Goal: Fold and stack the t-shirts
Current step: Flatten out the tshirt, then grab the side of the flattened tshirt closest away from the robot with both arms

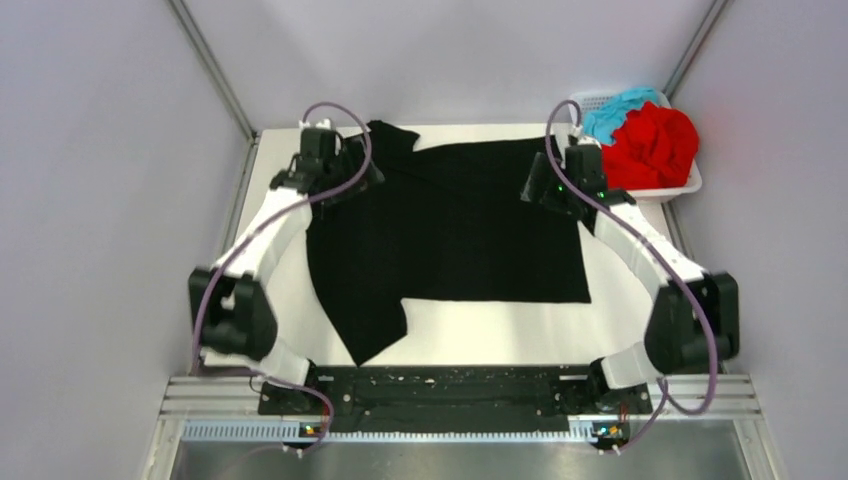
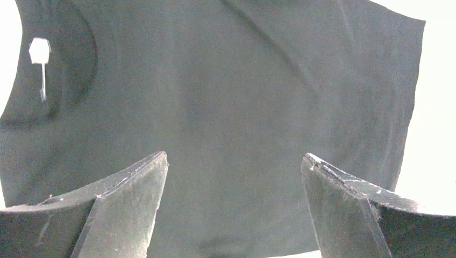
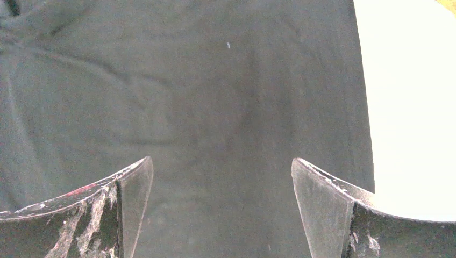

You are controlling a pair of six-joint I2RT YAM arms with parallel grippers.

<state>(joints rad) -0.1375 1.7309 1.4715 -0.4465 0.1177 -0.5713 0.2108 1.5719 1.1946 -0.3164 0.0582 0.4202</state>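
Evidently the first fold is only getting under way: the black t-shirt [image 1: 450, 230] is lying spread flat across the white table [image 1: 480, 335], turned sideways with its collar toward the left and its hem toward the right, one sleeve pointing at the arms' bases and the other at the far edge. The left gripper [image 2: 234, 160] is hovering over the far left part of the cloth, near the collar and upper sleeve, its jaws gaping wide with nothing between them. The right gripper [image 3: 221, 160] is hanging over the far right part, close to the hem edge, likewise spread wide and gripping nothing. The red t-shirt [image 1: 655, 145] and the teal-blue t-shirt [image 1: 620, 105] are sitting bunched in the white basket [image 1: 690, 187] at the far right corner, waiting their turn. Judging from this, the next move is calling for both claws to be dropping onto the far edge, pinching a single layer each, then lifting together and carrying that edge toward the near side evenly, so the cloth is not skewing or bunching.
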